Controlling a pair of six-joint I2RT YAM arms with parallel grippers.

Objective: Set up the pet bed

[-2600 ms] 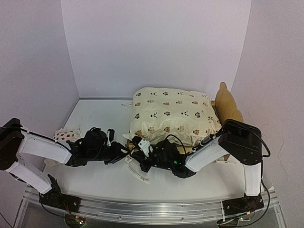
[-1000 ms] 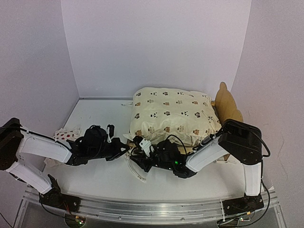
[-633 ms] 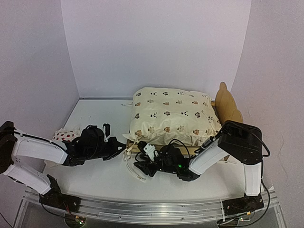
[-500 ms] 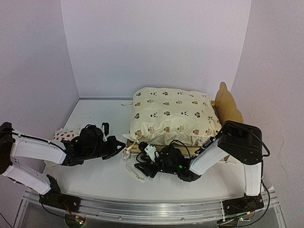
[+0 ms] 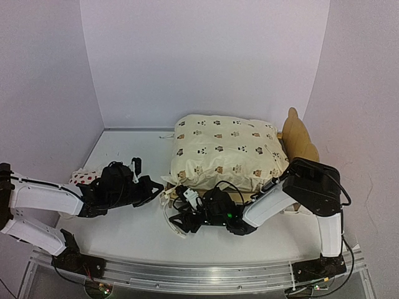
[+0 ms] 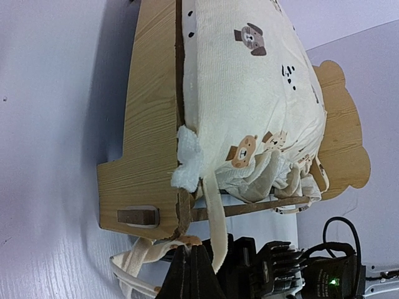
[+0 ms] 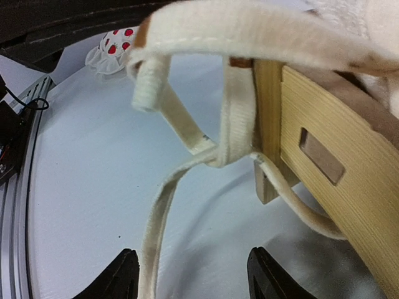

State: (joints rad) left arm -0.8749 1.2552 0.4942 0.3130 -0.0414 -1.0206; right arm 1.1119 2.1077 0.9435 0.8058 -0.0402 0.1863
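Well, at the far left a red-spotted pillow lies on the white table. Next along, the left gripper is clamped tight, its tips right at the foot corner of the pet bed. Whether it pinches one of the cream ties there, I cannot tell. Just right of it, nearer the arm bases, the right gripper sits low with its fingers spread. A loose tie hangs between them, and that same corner is just ahead. The bed stands right of centre under a bear-print cushion, its headboard towards the right wall.
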